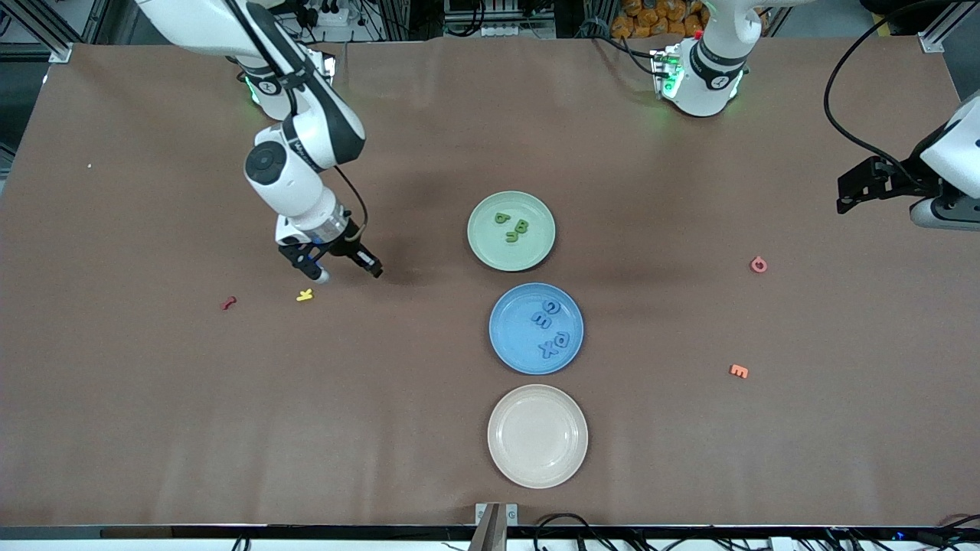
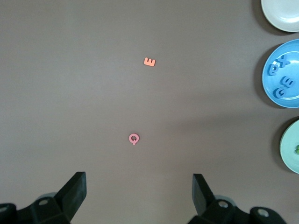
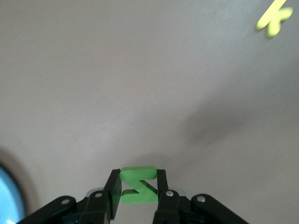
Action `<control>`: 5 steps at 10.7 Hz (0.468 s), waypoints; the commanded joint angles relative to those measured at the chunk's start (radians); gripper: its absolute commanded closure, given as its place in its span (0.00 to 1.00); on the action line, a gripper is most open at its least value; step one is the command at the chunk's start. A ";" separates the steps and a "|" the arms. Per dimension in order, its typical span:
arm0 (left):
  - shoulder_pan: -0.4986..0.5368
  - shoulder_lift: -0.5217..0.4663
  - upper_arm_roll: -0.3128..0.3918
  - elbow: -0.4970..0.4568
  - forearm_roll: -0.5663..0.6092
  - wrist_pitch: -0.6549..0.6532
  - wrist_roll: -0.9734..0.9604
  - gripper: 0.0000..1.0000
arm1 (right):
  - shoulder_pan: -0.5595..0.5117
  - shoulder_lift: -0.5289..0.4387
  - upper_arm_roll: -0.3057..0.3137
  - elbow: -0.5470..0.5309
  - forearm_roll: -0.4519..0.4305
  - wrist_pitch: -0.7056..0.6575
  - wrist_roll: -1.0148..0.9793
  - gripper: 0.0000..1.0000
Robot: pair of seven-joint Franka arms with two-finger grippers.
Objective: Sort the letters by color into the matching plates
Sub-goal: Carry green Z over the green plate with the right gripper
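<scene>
The right gripper (image 3: 135, 193) is pinching a green Z (image 3: 138, 185) by its edges above the worktop beside a yellow K (image 1: 305, 295); light, springy foam, it probably needs only gentle pressure. Three greens are lying in the matte green plate (image 1: 478, 245), four blues in the blue plate (image 1: 505, 348). The left gripper (image 2: 139, 191) is waiting, jaws spread, over the worktop's left-arm end.

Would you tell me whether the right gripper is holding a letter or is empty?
Holding: the right gripper has its fingers shut on a green letter, above bare table near the yellow letter.
</scene>
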 commanded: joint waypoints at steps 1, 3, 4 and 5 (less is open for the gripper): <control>0.005 0.010 0.007 0.025 -0.045 -0.018 0.015 0.00 | 0.078 0.043 0.006 0.093 0.009 -0.016 0.167 1.00; 0.001 0.012 0.007 0.025 -0.049 -0.017 -0.013 0.00 | 0.115 0.059 0.013 0.132 0.006 -0.017 0.249 1.00; 0.001 0.018 0.007 0.027 -0.056 -0.012 -0.016 0.00 | 0.118 0.066 0.028 0.141 0.003 -0.017 0.279 1.00; 0.003 0.022 0.007 0.037 -0.057 -0.012 -0.013 0.00 | 0.118 0.069 0.044 0.147 0.003 -0.017 0.298 1.00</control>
